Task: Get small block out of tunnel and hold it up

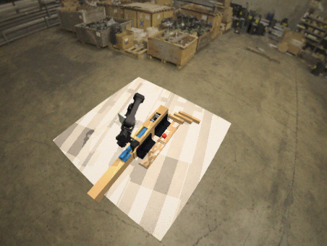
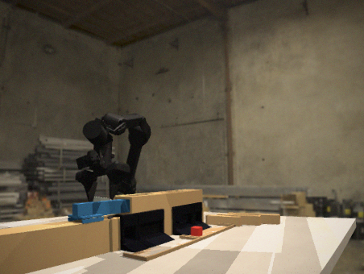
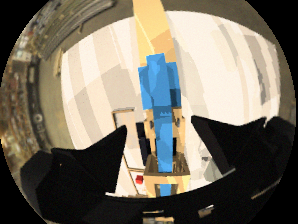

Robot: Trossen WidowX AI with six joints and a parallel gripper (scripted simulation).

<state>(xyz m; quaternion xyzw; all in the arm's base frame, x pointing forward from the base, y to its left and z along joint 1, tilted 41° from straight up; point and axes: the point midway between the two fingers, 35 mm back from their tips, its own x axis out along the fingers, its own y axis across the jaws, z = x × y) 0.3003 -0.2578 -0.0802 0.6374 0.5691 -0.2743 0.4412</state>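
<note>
Tool spread wide above the blue handle, with nothing pinched.
From the top, I see my tool at the handle end of the wooden tunnel; the red block lies out of it, off to one side of my tool, on a thin wooden tray on the desk. From outside, that block sits lower than my fingers, near the dark openings, with loose rods farther from my tool. At the wrist, blue runs between my parted fingertips, and the block shows beside the tunnel.
</note>
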